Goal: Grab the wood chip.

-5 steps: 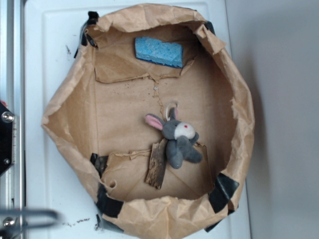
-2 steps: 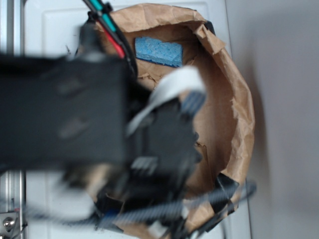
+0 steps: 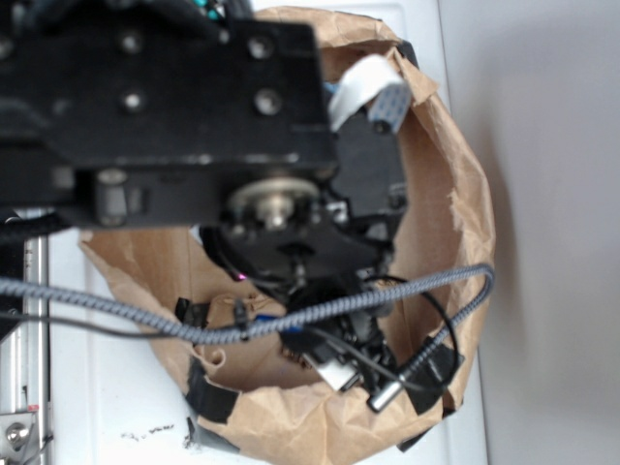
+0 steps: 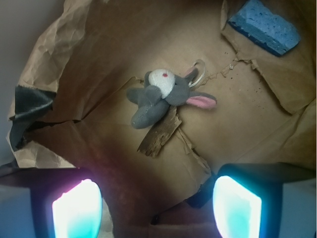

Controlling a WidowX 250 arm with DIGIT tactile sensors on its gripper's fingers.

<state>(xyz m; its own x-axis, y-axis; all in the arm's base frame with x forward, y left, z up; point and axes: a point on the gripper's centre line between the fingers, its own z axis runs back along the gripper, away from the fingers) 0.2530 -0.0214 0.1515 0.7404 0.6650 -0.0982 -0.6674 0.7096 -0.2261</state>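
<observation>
In the wrist view the wood chip (image 4: 159,134) lies flat on the brown paper floor of the bag, a dark-brown streaky strip slanting from lower left to upper right. Its upper end touches the grey plush bunny (image 4: 161,94). My gripper (image 4: 156,207) is open and empty, with its two glowing pads (image 4: 78,210) wide apart at the bottom of the view, above the bag floor and short of the chip. In the exterior view the black arm (image 3: 174,107) covers most of the bag, and the chip and bunny are hidden.
A blue sponge block (image 4: 265,26) lies at the middle of the far side of the bag. Crumpled paper walls (image 4: 64,34) ring the floor, with black tape (image 4: 29,106) at the left. Torn paper flaps (image 4: 190,153) lie beside the chip. The bag rim (image 3: 475,223) sits on a white surface.
The arm has swung in over the bag from off the left side. It now covers the bunny, the chip and the sponge in the exterior view.
</observation>
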